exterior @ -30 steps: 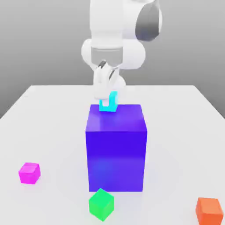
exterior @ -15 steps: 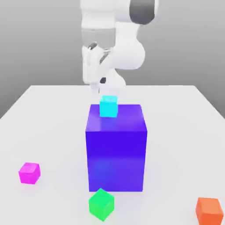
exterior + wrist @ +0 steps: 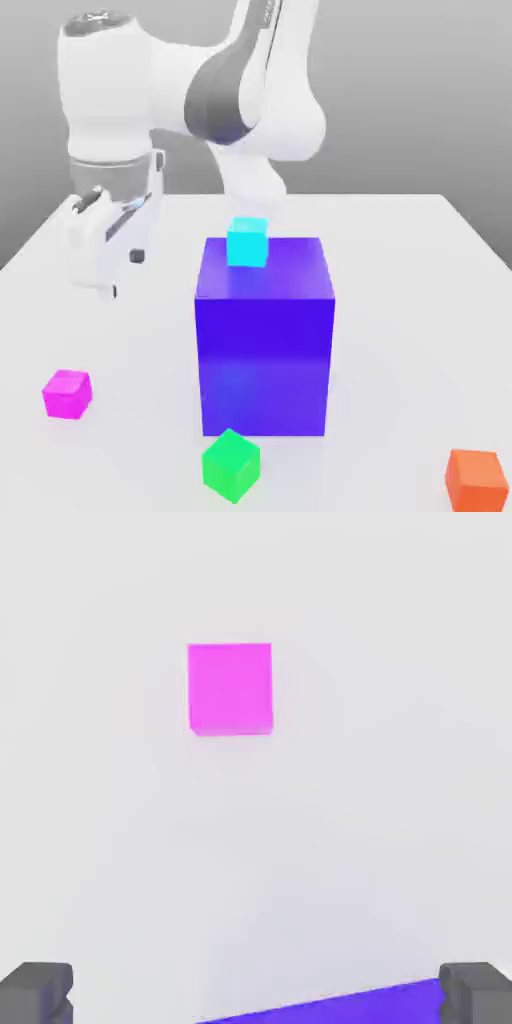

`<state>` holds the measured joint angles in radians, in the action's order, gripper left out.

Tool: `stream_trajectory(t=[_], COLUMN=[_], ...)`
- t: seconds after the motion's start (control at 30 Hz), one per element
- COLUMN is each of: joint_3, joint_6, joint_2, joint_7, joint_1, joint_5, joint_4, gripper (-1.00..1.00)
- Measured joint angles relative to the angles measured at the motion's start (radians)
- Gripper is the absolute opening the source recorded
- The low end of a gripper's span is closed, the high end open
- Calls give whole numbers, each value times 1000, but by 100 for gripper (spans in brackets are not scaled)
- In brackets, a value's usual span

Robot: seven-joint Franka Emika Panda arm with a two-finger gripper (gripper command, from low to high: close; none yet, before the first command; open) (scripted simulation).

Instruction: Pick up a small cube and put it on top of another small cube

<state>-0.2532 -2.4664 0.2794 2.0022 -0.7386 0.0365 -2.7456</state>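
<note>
A small cyan cube (image 3: 247,242) rests on the top face of a tall blue block (image 3: 264,340), near its back edge. My gripper (image 3: 108,278) hangs over the table toward the exterior view's left, apart from the block, pointing down. It is open, and its dark fingertips (image 3: 36,992) stand wide apart with nothing between them. In the hand view a small magenta cube (image 3: 229,688) lies on the table ahead of the gripper (image 3: 255,994). In the exterior view that magenta cube (image 3: 67,393) sits on the table, nearer the front than the hand.
A green cube (image 3: 231,465) sits in front of the blue block and an orange cube (image 3: 476,480) at the front on the exterior view's right. The white table (image 3: 400,300) ends at its edges on either side. A strip of the blue block (image 3: 340,1002) shows in the hand view.
The hand has left the cyan cube on the blue block and swung away to the exterior view's left and downward. The other cubes have not moved.
</note>
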Motion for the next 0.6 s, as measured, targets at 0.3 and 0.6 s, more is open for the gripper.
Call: stream_trajectory(t=[0.3, 0.6], joint_3=[73, 176], joint_6=[-257, -505], joint_2=[-326, -636], joint_7=[-99, -78], joint_1=[-113, -65], joint_5=[-95, -190], joint_4=[65, 128], gripper=[100, -100])
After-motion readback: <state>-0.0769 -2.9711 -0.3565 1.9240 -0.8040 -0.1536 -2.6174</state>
